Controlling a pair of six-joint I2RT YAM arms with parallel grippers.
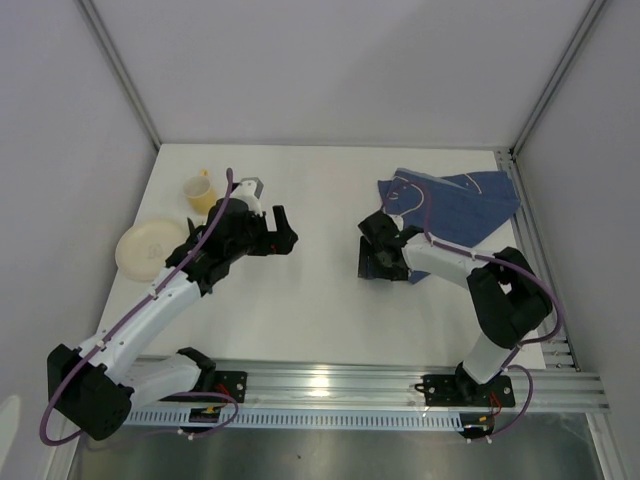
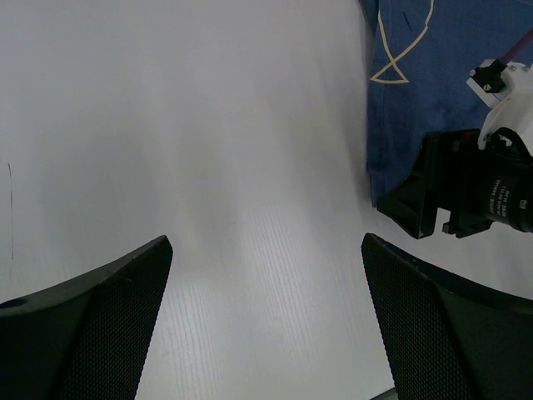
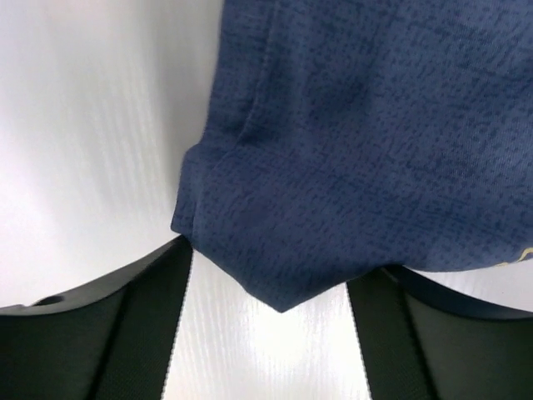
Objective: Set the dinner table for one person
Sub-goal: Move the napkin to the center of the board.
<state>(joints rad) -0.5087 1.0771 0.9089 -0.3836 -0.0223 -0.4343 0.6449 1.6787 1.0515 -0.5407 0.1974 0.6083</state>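
The left gripper (image 1: pixel 286 235) stood above the dinner table (image 1: pixel 320 310) with its jaws spread wide and nothing between them. Bare white tabletop lay under and ahead of it. Behind it, near its arm, sat a yellow cup (image 1: pixel 201 192) and a pale plate (image 1: pixel 148 248). Straight across from it the right gripper (image 1: pixel 377 262) was low over the table, jaws well apart. The near corner of a blue cloth (image 3: pixel 375 125) lay between its fingers (image 3: pixel 125 333), which stood on either side of it. The rest of the cloth spread out beyond that gripper, on the table.
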